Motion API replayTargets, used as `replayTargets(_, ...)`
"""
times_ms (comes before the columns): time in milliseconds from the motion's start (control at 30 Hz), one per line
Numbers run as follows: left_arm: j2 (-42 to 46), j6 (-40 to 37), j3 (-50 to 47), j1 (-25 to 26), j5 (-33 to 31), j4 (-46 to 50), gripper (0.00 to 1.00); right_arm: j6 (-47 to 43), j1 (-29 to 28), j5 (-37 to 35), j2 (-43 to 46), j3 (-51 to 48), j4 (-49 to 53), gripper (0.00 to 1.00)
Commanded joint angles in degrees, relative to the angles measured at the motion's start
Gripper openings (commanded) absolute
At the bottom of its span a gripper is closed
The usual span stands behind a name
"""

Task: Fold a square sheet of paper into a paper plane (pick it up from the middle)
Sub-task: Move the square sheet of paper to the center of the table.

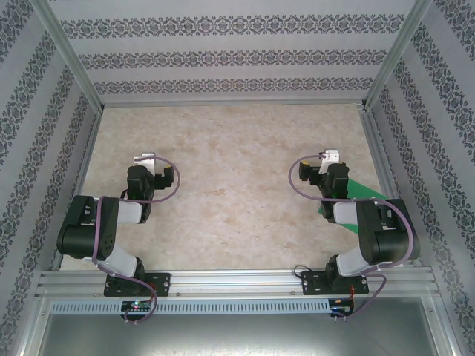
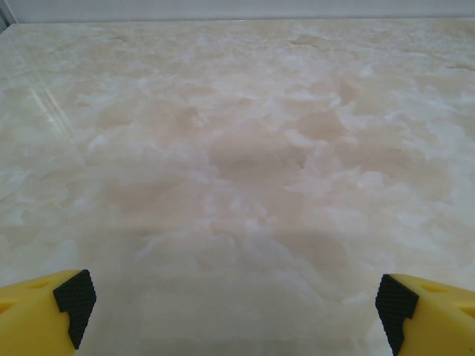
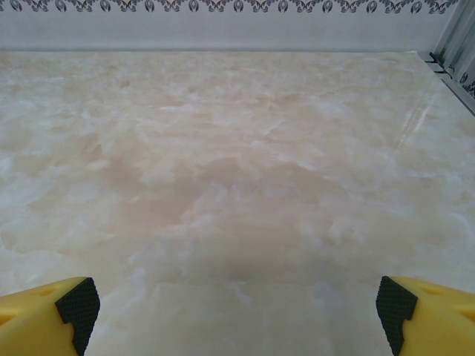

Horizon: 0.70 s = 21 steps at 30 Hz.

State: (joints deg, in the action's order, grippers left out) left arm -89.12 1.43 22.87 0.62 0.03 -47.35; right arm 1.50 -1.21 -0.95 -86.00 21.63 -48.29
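Observation:
The square sheet of paper (image 1: pixel 366 190), bright green, lies flat on the marble table near the right edge, and my right arm hides most of it. My right gripper (image 1: pixel 327 158) sits just beyond the sheet's far left side, pointing away from it. In the right wrist view that gripper (image 3: pixel 234 305) is open, with yellow fingers (image 3: pixel 44 315) wide apart and only bare table between them. My left gripper (image 1: pixel 144 160) hovers over the left part of the table, far from the sheet. It is also open (image 2: pixel 234 304), with nothing between its black pads (image 2: pixel 74 302).
The beige marble table (image 1: pixel 237 200) is walled on three sides by patterned panels (image 1: pixel 223 55) on aluminium posts. A metal rail (image 1: pixel 237 280) carrying both arm bases runs along the near edge. The right wall (image 1: pixel 415 141) stands close to the sheet.

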Motion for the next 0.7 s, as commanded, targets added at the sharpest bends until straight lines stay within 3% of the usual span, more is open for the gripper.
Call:
replayTargets(0,-0.3,-0.9,0.9,-0.9,1.0,0.0,1.00,-0.1,0.6,1.0,-0.1,0.8,-1.7,0.98)
replayTargets(200,3.7,0.8,2.1,-0.9,-3.2,5.7,1.00,-1.2,-1.4,-3.6,4.9,1.1,2.4,0.98)
replayTargets(400,12.4,5.1,9.1,-0.8,-7.3,24.3,1.00,4.7,-3.9,-12.3,15.7,10.6,29.5,0.98)
replayTargets(500,16.9,10.7,13.9,-0.8,-6.3,33.9,1.00,14.1,-4.2,-13.2,17.9,18.0,46.1,0.98)
replayTargets(667,19.9,20.0,23.5,-0.7,0.5,50.1,1.00,29.1,-4.0,-11.4,15.0,27.7,64.2,0.98)
